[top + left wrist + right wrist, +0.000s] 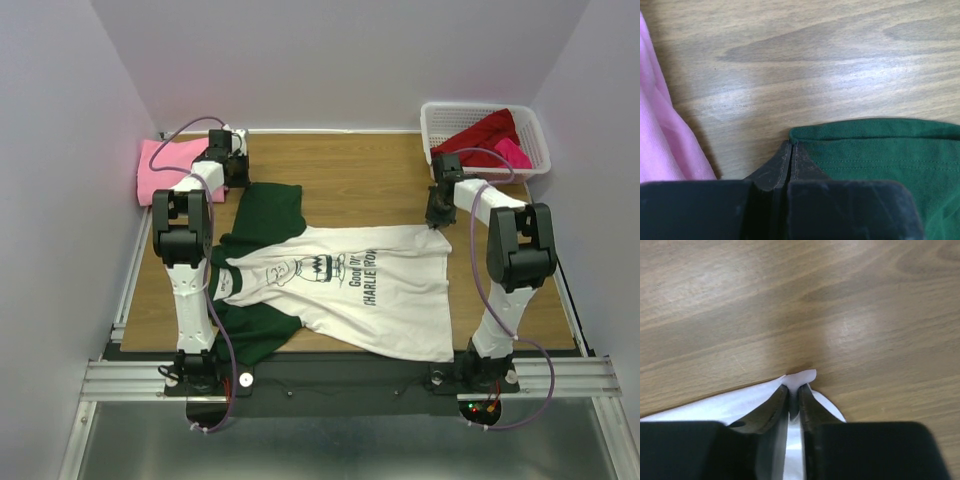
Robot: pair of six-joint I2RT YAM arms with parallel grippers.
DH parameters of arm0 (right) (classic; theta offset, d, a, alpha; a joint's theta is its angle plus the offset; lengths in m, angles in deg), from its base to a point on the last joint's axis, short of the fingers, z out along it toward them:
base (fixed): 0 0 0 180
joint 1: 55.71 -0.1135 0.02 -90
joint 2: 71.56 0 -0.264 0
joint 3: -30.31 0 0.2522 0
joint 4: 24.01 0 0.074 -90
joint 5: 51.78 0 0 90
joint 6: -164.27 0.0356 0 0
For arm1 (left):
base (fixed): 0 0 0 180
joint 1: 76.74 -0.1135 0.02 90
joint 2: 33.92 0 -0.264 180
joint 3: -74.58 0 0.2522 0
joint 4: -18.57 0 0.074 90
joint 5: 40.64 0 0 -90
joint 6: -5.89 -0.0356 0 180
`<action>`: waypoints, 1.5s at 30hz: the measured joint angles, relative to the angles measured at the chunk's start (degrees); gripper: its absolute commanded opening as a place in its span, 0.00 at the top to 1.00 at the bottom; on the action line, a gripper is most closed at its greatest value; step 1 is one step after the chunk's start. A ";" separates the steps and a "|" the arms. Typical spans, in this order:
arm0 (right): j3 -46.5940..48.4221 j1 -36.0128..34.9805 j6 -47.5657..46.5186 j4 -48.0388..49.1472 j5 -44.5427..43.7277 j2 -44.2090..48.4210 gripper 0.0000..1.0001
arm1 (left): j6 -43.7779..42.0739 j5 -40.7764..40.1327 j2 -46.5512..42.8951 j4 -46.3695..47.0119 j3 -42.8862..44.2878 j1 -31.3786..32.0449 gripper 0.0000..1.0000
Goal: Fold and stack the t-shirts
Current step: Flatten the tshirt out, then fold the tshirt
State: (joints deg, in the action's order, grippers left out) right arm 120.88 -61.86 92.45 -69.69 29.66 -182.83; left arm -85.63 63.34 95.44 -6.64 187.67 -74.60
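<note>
We are starting the first fold of the white t-shirt (pixel 370 290). Our left claw (pixel 791 160) clamps its green sleeve (pixel 880 150) and our right claw (pixel 794 402) its hem corner (pixel 802 375). Next, we should lift both evenly.

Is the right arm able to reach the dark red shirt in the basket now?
Probably yes: the dark red shirt lies just beyond the right gripper, only the basket rim between. But that gripper pinches the white t-shirt, so it must release first.

The left arm (pixel 190 255) and right arm (pixel 512 250) are extended forward. The left claw (pixel 790 150) is pressed closed; the right claw (pixel 794 392) is pinched onto the white t-shirt (pixel 715 410).
</note>
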 measured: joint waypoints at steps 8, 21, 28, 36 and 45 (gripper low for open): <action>5.22 0.09 -0.44 -0.83 -0.02 -1.84 0.93 | 0.68 -4.79 0.02 -2.12 7.10 0.02 1.00; 21.94 0.13 -1.55 -0.61 -1.62 -6.36 0.94 | 4.15 -8.74 0.02 0.92 24.57 -0.02 1.00; 23.50 0.20 -1.90 -0.83 -1.55 -9.11 0.94 | 4.22 -7.34 -0.13 1.92 23.50 -0.02 1.00; 21.84 0.22 -1.95 -0.61 -1.51 -8.85 0.95 | 3.96 -4.35 -5.31 2.08 12.11 -0.13 1.00; 16.63 0.22 -1.95 -0.85 -1.38 -5.18 0.95 | 2.93 -2.16 -16.24 1.68 5.22 -0.37 1.00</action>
State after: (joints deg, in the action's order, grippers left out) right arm 137.52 -61.64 90.50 -70.55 28.29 -188.01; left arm -82.70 61.18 79.20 -4.95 192.89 -74.98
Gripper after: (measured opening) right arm 0.128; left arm 0.066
